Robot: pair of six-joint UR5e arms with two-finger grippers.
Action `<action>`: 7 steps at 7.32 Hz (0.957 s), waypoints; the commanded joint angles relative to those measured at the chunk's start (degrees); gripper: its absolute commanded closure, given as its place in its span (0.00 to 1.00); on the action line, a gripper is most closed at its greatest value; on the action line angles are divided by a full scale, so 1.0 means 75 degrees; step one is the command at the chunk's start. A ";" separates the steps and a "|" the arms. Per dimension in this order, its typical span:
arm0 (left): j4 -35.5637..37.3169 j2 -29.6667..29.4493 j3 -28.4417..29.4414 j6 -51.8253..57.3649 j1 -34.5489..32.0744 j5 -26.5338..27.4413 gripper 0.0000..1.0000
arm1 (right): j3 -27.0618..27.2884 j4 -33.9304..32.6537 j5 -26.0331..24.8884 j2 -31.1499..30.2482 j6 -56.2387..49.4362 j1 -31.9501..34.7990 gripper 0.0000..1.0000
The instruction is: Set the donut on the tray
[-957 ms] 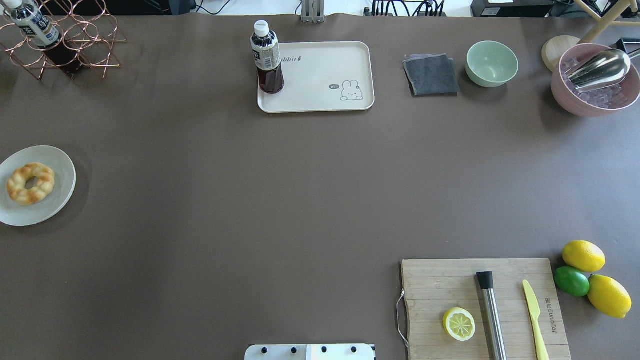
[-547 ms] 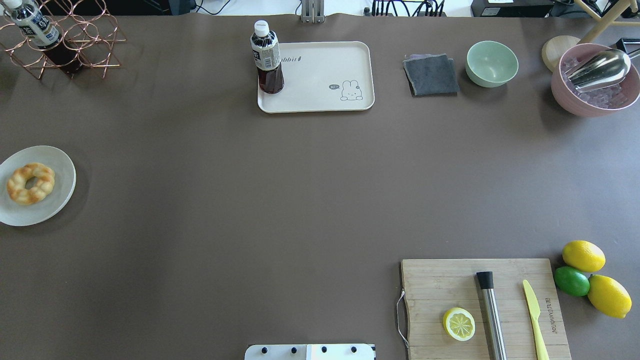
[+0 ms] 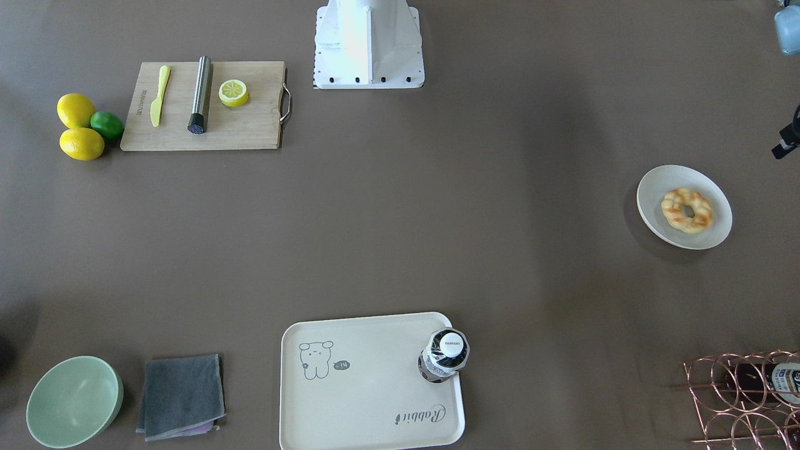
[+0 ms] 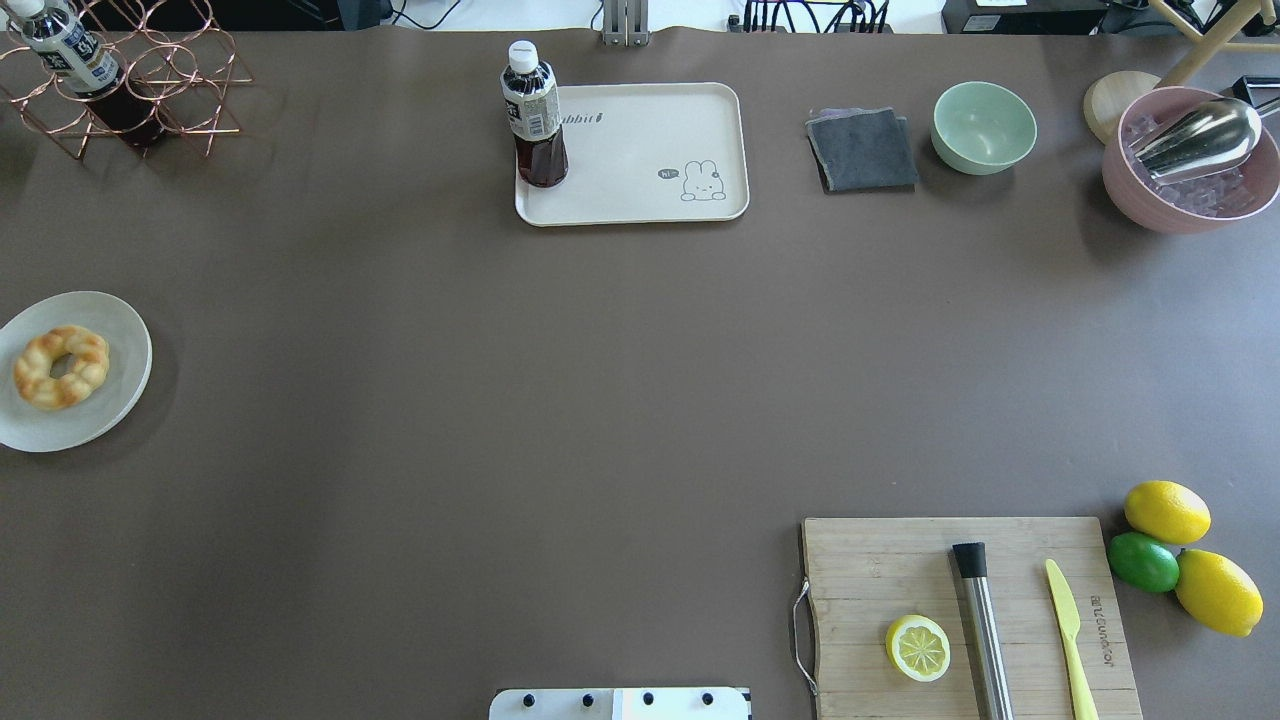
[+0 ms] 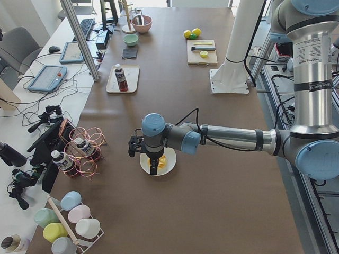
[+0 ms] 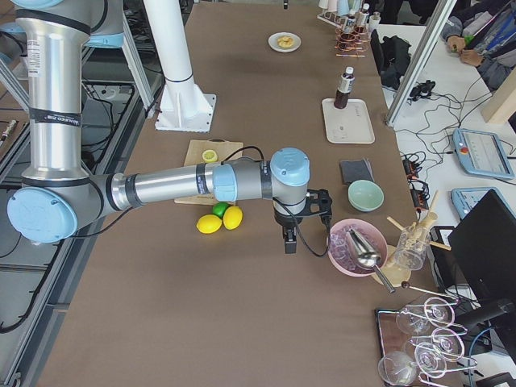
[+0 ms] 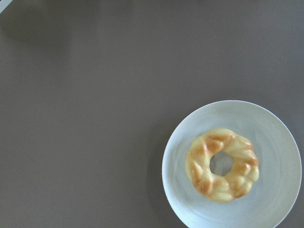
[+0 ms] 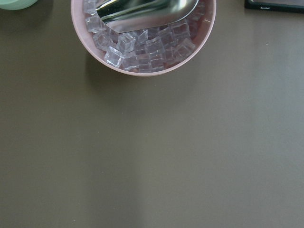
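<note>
The golden-brown twisted donut point(image 4: 61, 366) lies on a round off-white plate point(image 4: 112, 410) at the table's left edge. It also shows in the front view point(image 3: 687, 210) and the left wrist view point(image 7: 222, 165). The cream rabbit tray point(image 4: 650, 160) is at the far middle, with a dark drink bottle point(image 4: 533, 115) standing on its left end. My left gripper point(image 5: 153, 170) hangs over the plate and shows only in the left side view, and it is open. My right gripper point(image 6: 288, 246) hangs beside the pink ice bowl point(image 6: 357, 244), and it is open too.
A wooden cutting board point(image 4: 880, 570) at the near right holds a lemon half point(image 4: 917, 647), a steel muddler and a yellow knife. Lemons and a lime point(image 4: 1143, 561) lie beside it. A grey cloth point(image 4: 862, 149), a green bowl point(image 4: 984, 126) and a copper wire rack point(image 4: 170, 90) stand along the far edge.
</note>
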 commanded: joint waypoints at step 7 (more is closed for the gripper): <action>-0.2748 -0.0481 0.2386 -0.0800 0.1022 -0.0019 0.08 | 0.0227 0.0062 0.0196 -0.0091 0.0155 -0.0536 0.00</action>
